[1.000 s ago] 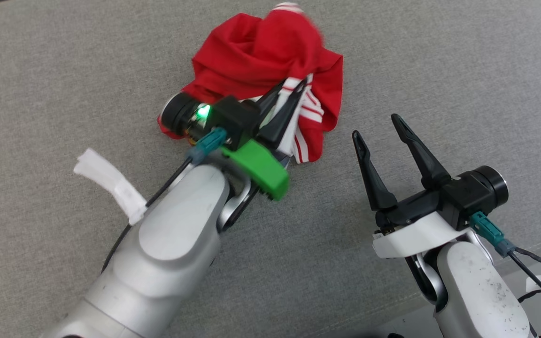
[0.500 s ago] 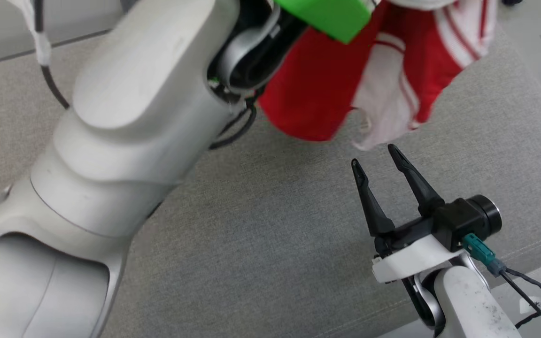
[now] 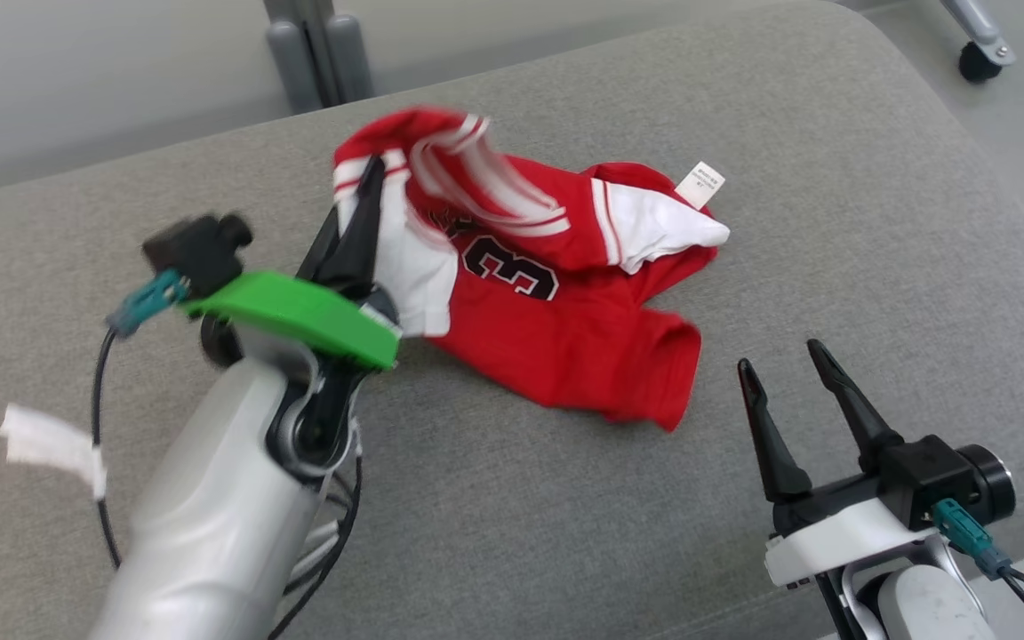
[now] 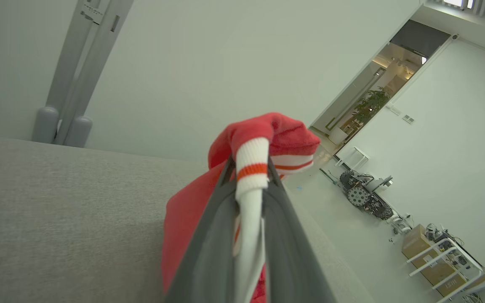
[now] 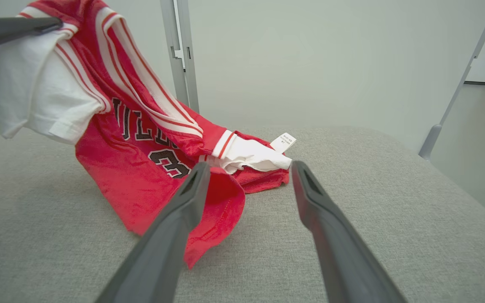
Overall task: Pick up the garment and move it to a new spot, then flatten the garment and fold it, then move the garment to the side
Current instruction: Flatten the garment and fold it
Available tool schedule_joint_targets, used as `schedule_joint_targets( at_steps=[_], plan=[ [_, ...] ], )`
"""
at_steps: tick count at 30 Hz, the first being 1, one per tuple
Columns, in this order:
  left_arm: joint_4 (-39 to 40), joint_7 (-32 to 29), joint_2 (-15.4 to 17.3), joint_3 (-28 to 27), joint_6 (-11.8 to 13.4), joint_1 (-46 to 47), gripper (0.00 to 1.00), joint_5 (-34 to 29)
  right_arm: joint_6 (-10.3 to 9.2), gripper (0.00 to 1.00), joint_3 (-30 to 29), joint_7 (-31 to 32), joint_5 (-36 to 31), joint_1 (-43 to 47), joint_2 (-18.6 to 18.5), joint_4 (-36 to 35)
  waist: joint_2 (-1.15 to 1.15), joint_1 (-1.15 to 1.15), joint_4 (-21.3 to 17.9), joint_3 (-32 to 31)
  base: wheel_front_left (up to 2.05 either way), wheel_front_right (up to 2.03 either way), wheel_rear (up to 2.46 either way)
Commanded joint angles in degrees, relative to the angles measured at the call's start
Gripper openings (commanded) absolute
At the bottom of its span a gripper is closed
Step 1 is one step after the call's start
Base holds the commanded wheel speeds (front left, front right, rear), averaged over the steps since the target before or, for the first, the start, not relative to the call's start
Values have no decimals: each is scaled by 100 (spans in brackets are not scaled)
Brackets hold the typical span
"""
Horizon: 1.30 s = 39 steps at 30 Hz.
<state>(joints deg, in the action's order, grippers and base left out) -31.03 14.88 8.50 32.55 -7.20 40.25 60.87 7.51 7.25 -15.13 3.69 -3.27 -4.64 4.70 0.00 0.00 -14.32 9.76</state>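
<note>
The left gripper point(image 3: 368, 182) is clamped on a white, red-striped edge of the red garment point(image 3: 579, 342), holding that corner up while the rest drapes onto the grey cushion point(image 3: 841, 169); the right gripper point(image 3: 779, 357) hovers just beside the garment, jaws spread, empty

garment point(image 3: 565, 347): small red jersey, white sleeves, red-white striped trim, black "3" and lettering on the chest, white tag point(image 3: 700, 184) at the far right edge. Half spread, crumpled, not flat. Left end with one white sleeve is lifted and draped. Right and near parts lie on the grey cushion point(image 3: 832, 222), roughly mid-surface, hem corner pointing near-right.
</note>
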Motion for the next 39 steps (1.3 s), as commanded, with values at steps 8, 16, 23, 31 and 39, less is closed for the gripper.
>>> schedule_joint_targets(
  at_steps=[8,16,23,31,39],
  plan=[
    [795,31,-103,-1685,28,-2106,0,-920,-4,100,-322,-1,-133,315,-4,-218,0,0,721,-194,0,0,0],
    [740,34,-357,-2358,68,-2907,0,-1690,-4,100,-336,-1,-147,418,17,-255,0,0,1049,-168,0,0,0],
    [377,32,-474,-2495,130,-2698,100,-2401,-4,100,-355,-1,-150,371,-41,-251,0,0,1181,-173,0,0,0],
    [1537,26,-534,-2795,726,-3254,100,-4096,-4,100,-446,-1,-132,452,-22,-264,0,0,1433,-151,0,0,0],
    [1733,27,-488,-1936,1213,-4338,100,-5804,-4,100,-416,-1,-117,480,34,-212,0,0,1583,-257,0,0,0]
  ],
)
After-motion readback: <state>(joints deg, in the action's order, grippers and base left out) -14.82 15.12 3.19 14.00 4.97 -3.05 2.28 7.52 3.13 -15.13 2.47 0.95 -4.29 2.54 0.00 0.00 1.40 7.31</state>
